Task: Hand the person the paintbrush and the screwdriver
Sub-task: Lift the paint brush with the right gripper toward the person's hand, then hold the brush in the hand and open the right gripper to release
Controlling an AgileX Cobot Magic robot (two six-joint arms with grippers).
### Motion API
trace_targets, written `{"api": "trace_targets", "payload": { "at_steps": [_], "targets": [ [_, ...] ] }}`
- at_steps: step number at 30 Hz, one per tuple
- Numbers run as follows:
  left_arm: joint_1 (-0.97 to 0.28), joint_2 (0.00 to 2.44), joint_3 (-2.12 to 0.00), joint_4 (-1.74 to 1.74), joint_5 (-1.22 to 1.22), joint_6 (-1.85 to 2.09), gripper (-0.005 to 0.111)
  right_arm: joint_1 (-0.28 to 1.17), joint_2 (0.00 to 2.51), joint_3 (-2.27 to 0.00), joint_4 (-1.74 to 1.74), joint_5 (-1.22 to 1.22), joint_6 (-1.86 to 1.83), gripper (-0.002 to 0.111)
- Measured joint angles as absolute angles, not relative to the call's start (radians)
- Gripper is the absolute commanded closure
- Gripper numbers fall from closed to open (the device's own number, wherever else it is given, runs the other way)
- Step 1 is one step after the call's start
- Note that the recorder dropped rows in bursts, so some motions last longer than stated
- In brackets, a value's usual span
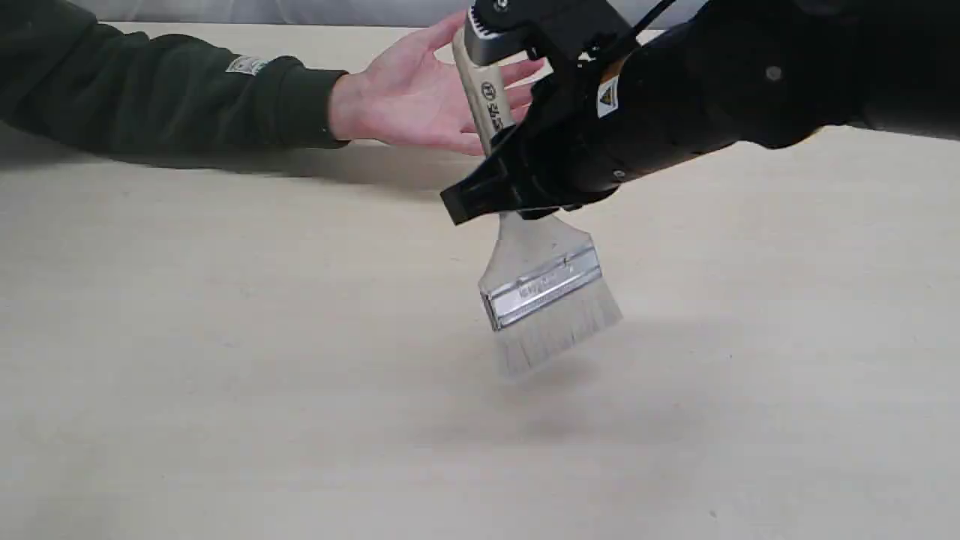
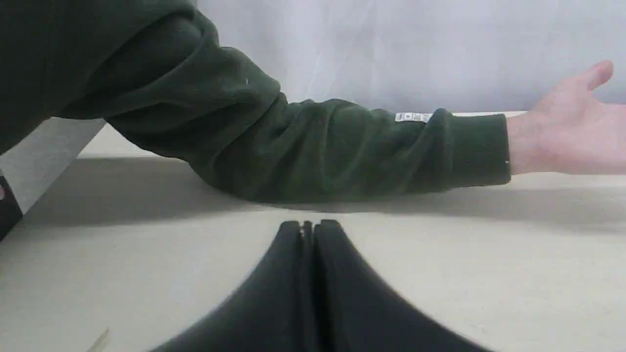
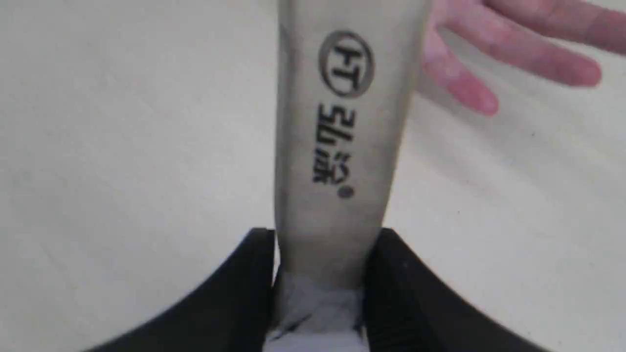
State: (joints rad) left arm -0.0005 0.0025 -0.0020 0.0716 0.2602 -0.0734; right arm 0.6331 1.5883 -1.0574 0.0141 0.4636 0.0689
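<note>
The right gripper [image 3: 325, 239] pinches the seemingly light, stiff paintbrush [image 1: 541, 289] mid-handle, leaving its twelve-o'clock end for the person's hand [image 1: 409, 94].

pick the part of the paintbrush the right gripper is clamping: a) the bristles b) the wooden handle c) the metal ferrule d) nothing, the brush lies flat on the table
b: the right gripper is shut on the paintbrush at its pale wooden handle, with the brush head hanging free below the jaws.

Pale wood-grain tabletop [image 1: 225, 375], a plain light grey backdrop [image 2: 391, 49] along its far edge.
</note>
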Motion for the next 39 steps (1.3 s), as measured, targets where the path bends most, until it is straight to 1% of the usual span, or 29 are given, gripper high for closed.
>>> {"api": "trace_targets", "payload": {
  "at_steps": [4,10,17,28,33,39],
  "targets": [
    [0.000,0.002,-0.002,0.072,0.260,-0.073,0.107,0.633,1.583,-1.112,0.006,0.448,0.069,0.104],
    [0.000,0.002,-0.002,0.072,0.260,-0.073,0.107,0.606,1.635,-1.252,-0.008,0.440,0.068,0.104],
    [0.000,0.002,-0.002,0.072,0.260,-0.073,0.107,0.556,1.760,-1.446,-0.012,0.473,0.068,0.104],
    [0.000,0.002,-0.002,0.072,0.260,-0.073,0.107,0.506,2.026,-1.720,-0.031,0.560,0.068,0.104],
    [0.000,0.002,-0.002,0.072,0.260,-0.073,0.107,0.482,2.112,-1.784,-0.031,0.569,0.099,0.104],
    [0.000,0.002,-0.002,0.072,0.260,-0.073,0.107,0.470,2.151,-1.794,-0.065,0.558,0.117,0.104]
  ]
}}
